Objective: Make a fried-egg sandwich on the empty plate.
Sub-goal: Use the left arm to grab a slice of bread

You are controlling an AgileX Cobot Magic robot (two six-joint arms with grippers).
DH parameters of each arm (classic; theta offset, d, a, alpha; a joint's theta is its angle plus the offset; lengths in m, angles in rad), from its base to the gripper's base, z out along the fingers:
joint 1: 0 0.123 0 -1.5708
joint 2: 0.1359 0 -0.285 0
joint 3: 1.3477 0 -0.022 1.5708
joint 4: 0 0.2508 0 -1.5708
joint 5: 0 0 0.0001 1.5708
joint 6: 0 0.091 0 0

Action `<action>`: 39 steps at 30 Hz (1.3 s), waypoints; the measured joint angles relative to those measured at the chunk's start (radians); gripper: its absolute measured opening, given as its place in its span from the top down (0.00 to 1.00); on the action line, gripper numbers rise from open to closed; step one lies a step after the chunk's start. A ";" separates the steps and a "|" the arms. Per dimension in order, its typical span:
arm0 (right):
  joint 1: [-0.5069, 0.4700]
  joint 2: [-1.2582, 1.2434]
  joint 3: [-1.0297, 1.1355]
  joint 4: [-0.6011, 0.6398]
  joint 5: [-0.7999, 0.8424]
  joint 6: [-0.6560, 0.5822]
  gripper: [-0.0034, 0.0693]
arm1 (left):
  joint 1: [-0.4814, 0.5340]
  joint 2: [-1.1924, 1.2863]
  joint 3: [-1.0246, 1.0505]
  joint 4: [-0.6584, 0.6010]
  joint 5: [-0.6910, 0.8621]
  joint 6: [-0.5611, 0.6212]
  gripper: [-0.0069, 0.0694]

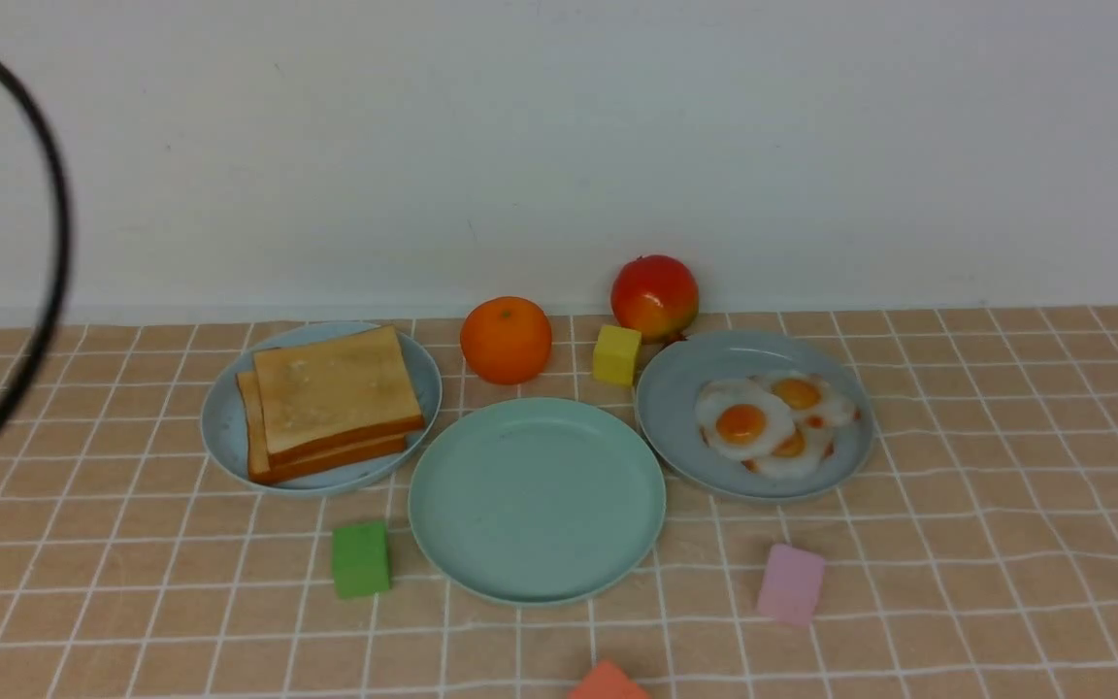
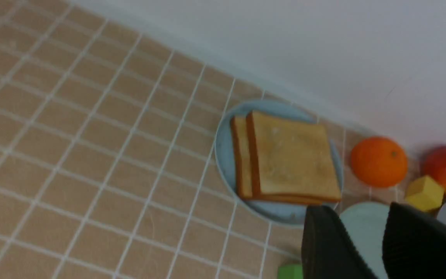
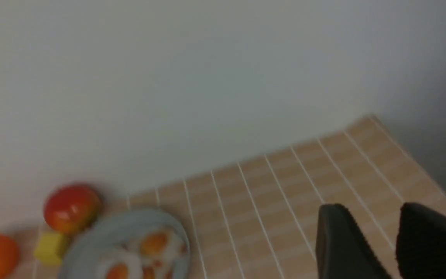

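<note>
Two toast slices [image 1: 331,398] lie stacked on a pale blue plate [image 1: 224,417] at the back left. The mint-green plate [image 1: 537,500] sits empty in the middle. Three fried eggs [image 1: 743,422] overlap on a grey-blue plate [image 1: 675,398] at the right. Only an edge of my left gripper shows in the front view. In the left wrist view my left gripper [image 2: 358,209] is open and empty, above the table short of the toast [image 2: 290,155], with the mint plate [image 2: 366,232] seen between its fingers. My right gripper [image 3: 372,207] is open and empty over bare cloth, well to the right of the eggs [image 3: 153,244].
An orange [image 1: 506,340], a red-yellow fruit [image 1: 654,296] and a yellow cube [image 1: 615,355] stand behind the plates near the wall. A green cube [image 1: 361,558], a pink cube [image 1: 791,582] and a red cube [image 1: 608,682] lie in front. A black cable [image 1: 45,291] arcs at the far left.
</note>
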 joint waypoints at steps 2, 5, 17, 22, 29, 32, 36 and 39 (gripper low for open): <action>0.000 0.009 0.000 0.071 0.062 0.000 0.62 | 0.000 0.081 0.000 -0.068 0.019 0.000 0.60; 0.019 0.011 0.001 0.209 0.108 -0.019 0.62 | 0.000 0.203 0.000 -0.183 0.036 0.000 0.60; 0.202 0.033 0.023 0.713 0.244 -0.480 0.62 | 0.000 0.621 -0.235 -0.357 0.047 0.255 0.60; 0.209 0.038 0.023 0.764 0.257 -0.559 0.62 | 0.000 0.754 -0.356 -0.349 0.044 0.293 0.60; 0.209 0.038 0.023 0.769 0.280 -0.570 0.62 | 0.000 0.913 -0.447 -0.304 -0.019 0.316 0.60; 0.209 0.038 0.023 0.769 0.285 -0.570 0.62 | 0.000 0.957 -0.454 -0.308 -0.054 0.317 0.60; 0.209 0.038 0.023 0.769 0.286 -0.570 0.62 | 0.000 1.016 -0.454 -0.342 -0.071 0.318 0.60; 0.209 0.038 0.023 0.769 0.287 -0.570 0.62 | 0.000 1.027 -0.456 -0.348 -0.077 0.319 0.60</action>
